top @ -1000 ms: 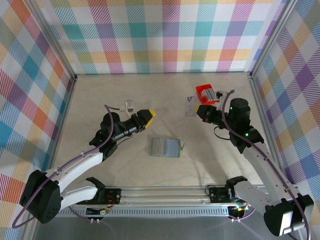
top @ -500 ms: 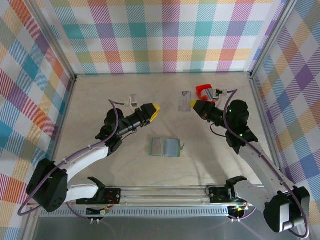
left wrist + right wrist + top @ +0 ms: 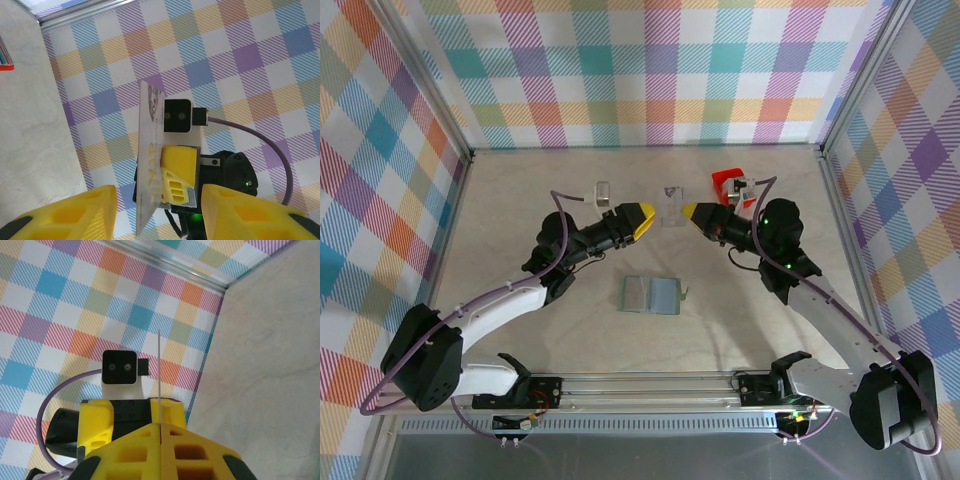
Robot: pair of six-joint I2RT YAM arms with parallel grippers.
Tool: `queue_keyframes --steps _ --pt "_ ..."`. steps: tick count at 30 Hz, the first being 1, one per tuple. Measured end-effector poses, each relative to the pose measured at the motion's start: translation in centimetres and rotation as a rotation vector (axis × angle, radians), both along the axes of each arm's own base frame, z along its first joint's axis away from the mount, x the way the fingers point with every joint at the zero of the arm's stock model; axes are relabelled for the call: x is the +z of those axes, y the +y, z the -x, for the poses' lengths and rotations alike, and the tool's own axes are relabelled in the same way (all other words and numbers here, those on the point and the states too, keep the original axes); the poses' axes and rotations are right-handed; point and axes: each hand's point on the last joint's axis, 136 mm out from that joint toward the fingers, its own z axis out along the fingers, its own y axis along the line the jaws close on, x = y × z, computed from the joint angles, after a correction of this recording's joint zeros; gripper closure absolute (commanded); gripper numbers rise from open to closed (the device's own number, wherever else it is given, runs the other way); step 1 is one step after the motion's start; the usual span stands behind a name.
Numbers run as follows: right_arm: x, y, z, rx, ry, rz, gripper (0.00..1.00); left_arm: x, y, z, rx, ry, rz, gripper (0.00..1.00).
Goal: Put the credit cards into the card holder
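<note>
My right gripper (image 3: 689, 211) is shut on a pale grey credit card (image 3: 670, 205) and holds it in the air over the far middle of the table. The right wrist view shows that card (image 3: 159, 365) edge-on, rising from my shut right gripper (image 3: 160, 426). My left gripper (image 3: 643, 220) faces it from the left, open. In the left wrist view the card (image 3: 146, 150) stands just ahead of my left gripper (image 3: 157, 192), in line with the gap between its yellow fingers (image 3: 75, 215). The grey-green card holder (image 3: 651, 295) lies open and flat on the table, nearer the arms' bases.
A small red box (image 3: 726, 182) sits at the back right behind the right wrist; its corner (image 3: 4, 57) appears in the left wrist view. Checked walls (image 3: 640, 70) close in the table at the back and both sides. The arms' rail (image 3: 650, 385) runs along the near edge.
Both grippers have moved toward each other. The right one carried the card leftwards away from the red box; the left one moved right and farther back to face it.
</note>
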Motion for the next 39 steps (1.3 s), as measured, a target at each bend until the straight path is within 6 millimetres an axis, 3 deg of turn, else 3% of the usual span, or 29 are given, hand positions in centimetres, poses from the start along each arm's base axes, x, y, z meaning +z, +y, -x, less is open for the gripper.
queue_keyframes --steps 6,11,14,17,20,26,28,33,37,39 --pt "0.4 0.6 0.6 0.026 -0.01 -0.013 1.0 -0.3 -0.4 0.2 -0.014 0.01 -0.004 0.61" --pt "0.3 1.1 0.8 0.043 -0.003 -0.014 1.0 -0.3 -0.7 0.5 -0.028 0.01 -0.004 0.89" --pt "0.0 1.2 0.8 0.047 0.014 -0.015 0.75 -0.3 -0.8 0.6 -0.031 0.007 -0.005 1.0" --pt "-0.1 1.3 0.8 0.054 0.021 -0.015 0.7 -0.3 -0.8 0.7 -0.031 0.011 -0.005 1.0" --pt "-0.1 1.4 1.0 0.069 0.013 -0.01 0.75 -0.4 -0.8 0.6 -0.029 0.01 -0.006 1.0" --pt "-0.8 1.6 1.6 0.101 0.006 0.026 1.0 -0.5 -0.8 0.7 -0.029 0.006 -0.014 1.0" --pt "-0.9 1.6 1.7 0.107 0.004 0.032 1.0 -0.8 -0.8 0.7 -0.03 0.015 -0.025 1.0" --pt "-1.5 1.5 2.1 0.109 0.008 0.062 1.0 -1.6 -0.4 0.7 -0.029 0.031 -0.045 0.58" --pt "-2.0 1.1 2.3 0.095 0.0 0.079 1.0 -3.1 1.7 0.4 0.017 0.066 -0.073 0.49" --pt "-3.2 0.9 2.5 0.084 0.005 0.086 1.0 -4.1 3.1 0.1 0.045 0.093 -0.093 0.45"
